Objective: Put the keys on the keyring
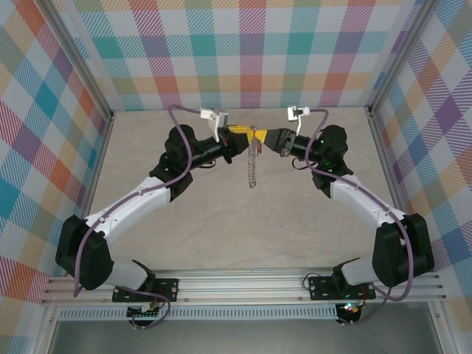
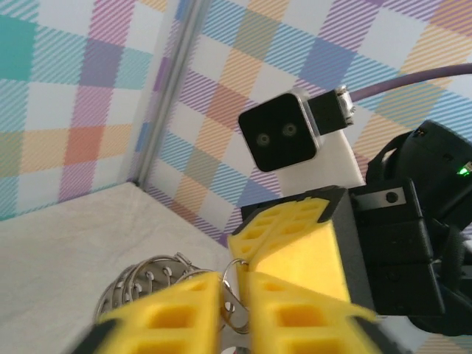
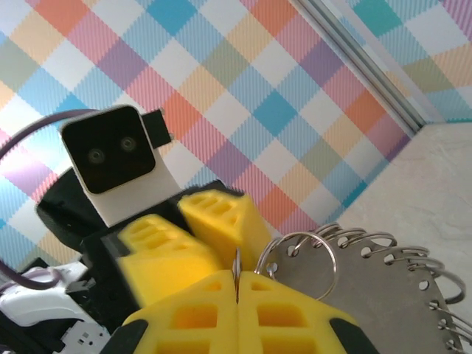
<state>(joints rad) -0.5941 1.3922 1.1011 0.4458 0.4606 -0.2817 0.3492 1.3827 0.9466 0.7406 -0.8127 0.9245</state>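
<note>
The keyring hangs edge-on between my two grippers, high over the far middle of the table. In the right wrist view it is a flat silver plate with small wire loops along its rim. My right gripper is shut on a thin metal loop at the plate's edge. My left gripper faces it tip to tip, its jaws a little apart, and a small wire loop stands in the gap. More of the keyring shows behind the left finger. A key with a red part hangs beside the keyring, just below the gripper tips.
Checked walls enclose the table on three sides, close behind both grippers. A metal corner post stands beyond the left gripper. Both arms reach inward from the near rail.
</note>
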